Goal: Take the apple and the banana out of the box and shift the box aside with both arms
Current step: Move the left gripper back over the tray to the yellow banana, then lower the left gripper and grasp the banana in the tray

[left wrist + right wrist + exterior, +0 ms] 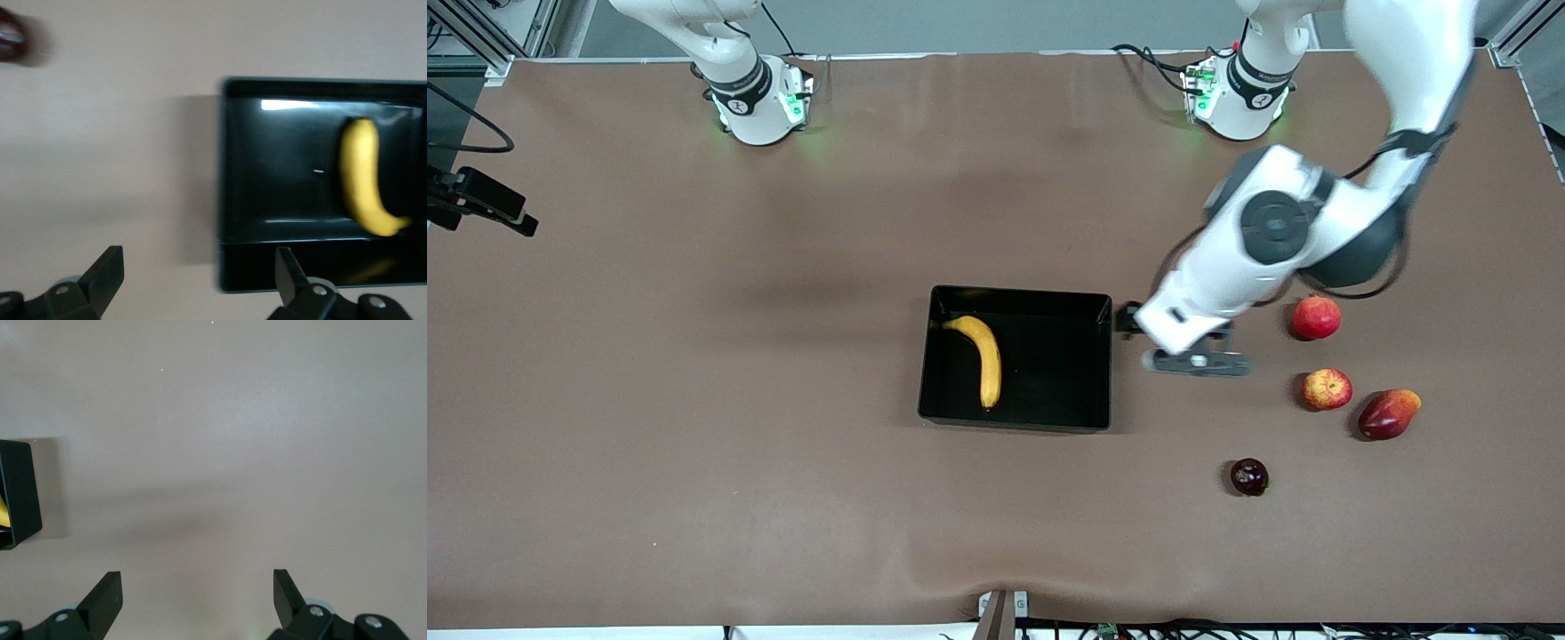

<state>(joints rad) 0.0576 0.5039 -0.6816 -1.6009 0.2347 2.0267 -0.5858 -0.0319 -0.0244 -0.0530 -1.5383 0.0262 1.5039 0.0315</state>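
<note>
The black tray lies in the middle of the table with the yellow banana in it. The red and yellow apple lies on the table toward the left arm's end. My left gripper is open and empty, high up by the tray's edge on the left arm's side. In the left wrist view the gripper has one finger over the tray's wall and the other over bare table, and the banana shows. My right gripper is open and empty over bare table; the tray's corner shows.
A red pomegranate, a dark red-orange mango and a dark plum lie near the apple. The plum also shows in the left wrist view. The right arm's base stands at the table's back edge.
</note>
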